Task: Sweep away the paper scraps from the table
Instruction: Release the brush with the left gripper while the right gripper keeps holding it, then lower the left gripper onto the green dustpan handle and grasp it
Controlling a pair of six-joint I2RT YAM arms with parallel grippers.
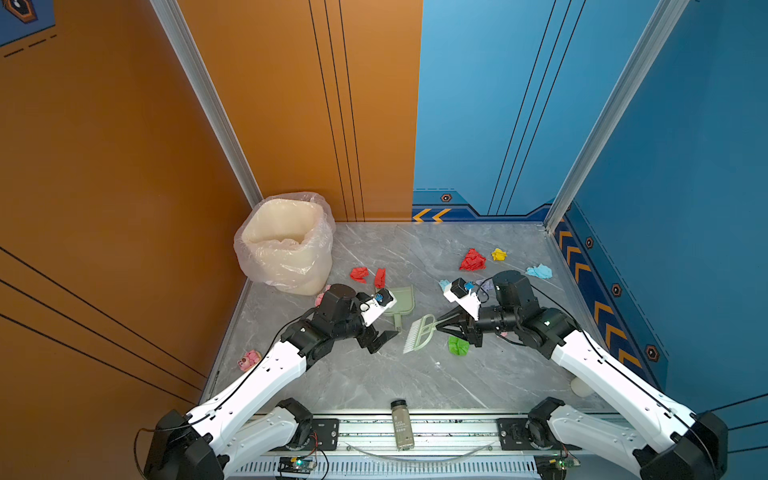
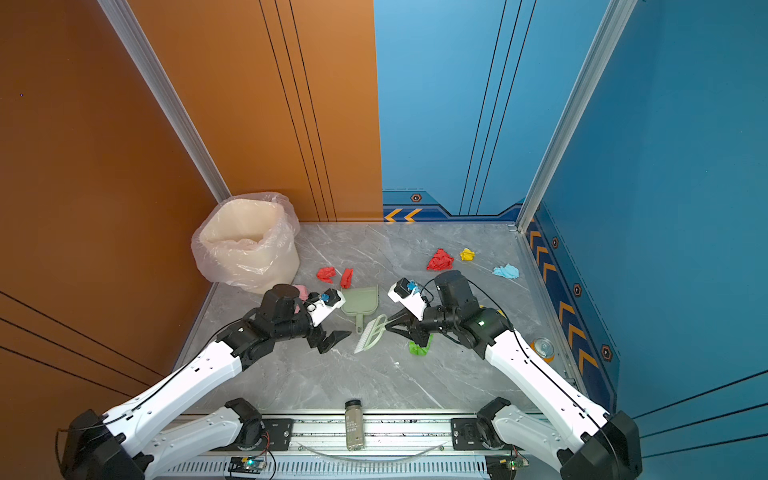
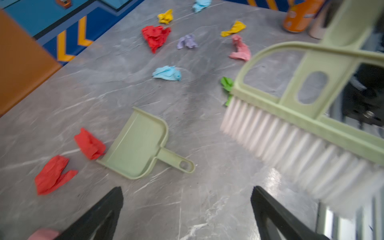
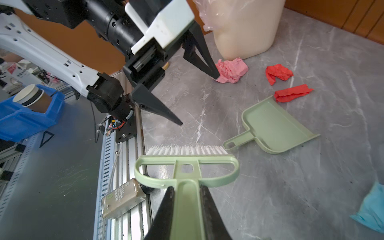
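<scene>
Table (image 1: 374,382) — grey marble, orange wall (image 1: 291,104), blue wall (image 1: 478,104)

**Brush Gripped Beside the Dustpan**

The pale green dustpan (image 2: 360,300) lies flat on the table (image 2: 374,382). Just right of its handle, the right gripper (image 2: 388,325) is clamped on the brush (image 2: 371,332). Left of the handle, the left gripper (image 2: 336,341) hangs with its jaws spread, holding nothing. A red strip (image 2: 346,277) sits just beside the dustpan's mouth, with a red wad (image 2: 326,273) further left. A green scrap (image 2: 419,348) lies beyond the brush, and the lined bin (image 2: 249,245) stands off to the dustpan's far left.
</scene>
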